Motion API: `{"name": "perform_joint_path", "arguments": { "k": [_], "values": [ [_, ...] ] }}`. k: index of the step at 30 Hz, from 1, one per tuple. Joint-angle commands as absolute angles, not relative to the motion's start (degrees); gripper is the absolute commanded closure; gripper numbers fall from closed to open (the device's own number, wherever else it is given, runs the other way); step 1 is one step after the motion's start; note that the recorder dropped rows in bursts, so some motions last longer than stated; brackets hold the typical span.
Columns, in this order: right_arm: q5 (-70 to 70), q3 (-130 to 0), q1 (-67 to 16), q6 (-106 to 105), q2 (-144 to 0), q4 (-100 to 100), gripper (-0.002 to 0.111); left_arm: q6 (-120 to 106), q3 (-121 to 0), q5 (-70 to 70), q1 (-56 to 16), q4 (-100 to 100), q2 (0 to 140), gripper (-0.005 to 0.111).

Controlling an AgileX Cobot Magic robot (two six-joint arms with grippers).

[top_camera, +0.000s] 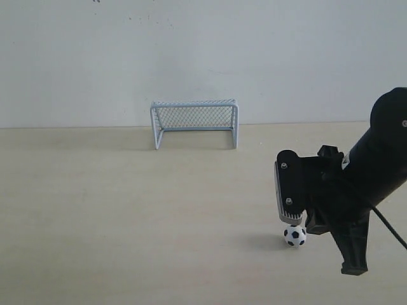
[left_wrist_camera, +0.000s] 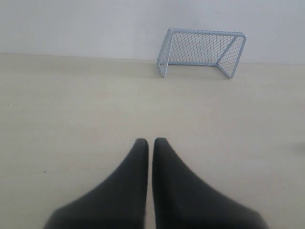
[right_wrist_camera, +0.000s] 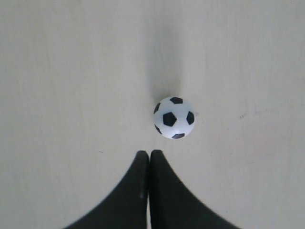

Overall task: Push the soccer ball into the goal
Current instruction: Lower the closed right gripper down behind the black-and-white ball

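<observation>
Soccer ball (top_camera: 294, 236) near-right, goal (top_camera: 194, 117) far behind

Table (top_camera: 127, 210): pale wood-look top, matt, smooth, faint grain. Soccer ball (right_wrist_camera: 174, 117): smooth skin, slight sheen. Goal (left_wrist_camera: 200, 47): pale tube frame, smooth coat; fine mesh net, perhaps metal wire. Right hand (right_wrist_camera: 149, 153): black, matt, smooth. Wall (top_camera: 203, 51): white, matt.

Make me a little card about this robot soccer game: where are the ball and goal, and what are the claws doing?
goal: upright by the wall, nothing inside
soccer ball: on the table, far from the goal
right gripper: shut, empty, tips close behind the ball, not touching
left gripper: shut, empty, goal ahead of it
scored: not yet
</observation>
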State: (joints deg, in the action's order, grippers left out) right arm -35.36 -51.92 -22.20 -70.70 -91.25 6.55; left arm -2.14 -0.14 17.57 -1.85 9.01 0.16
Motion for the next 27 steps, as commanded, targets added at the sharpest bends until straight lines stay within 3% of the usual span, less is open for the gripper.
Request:
{"name": "perform_joint_path", "arguments": {
  "k": [1,19,27],
  "values": [
    [-35.0,-52.1,-22.3,-70.6,-91.1,7.0,0.108,-1.7,0.0,17.5,-1.7,9.6,0.0,0.102],
    [-34.9,-52.1,-22.3,-70.6,-91.1,7.1,0.108,-1.7,0.0,17.5,-1.7,9.6,0.0,0.102],
    [-35.0,-52.1,-22.3,-70.4,-91.1,15.8,0.108,-1.7,0.0,17.5,-1.7,9.6,0.0,0.102]
  ]
}}
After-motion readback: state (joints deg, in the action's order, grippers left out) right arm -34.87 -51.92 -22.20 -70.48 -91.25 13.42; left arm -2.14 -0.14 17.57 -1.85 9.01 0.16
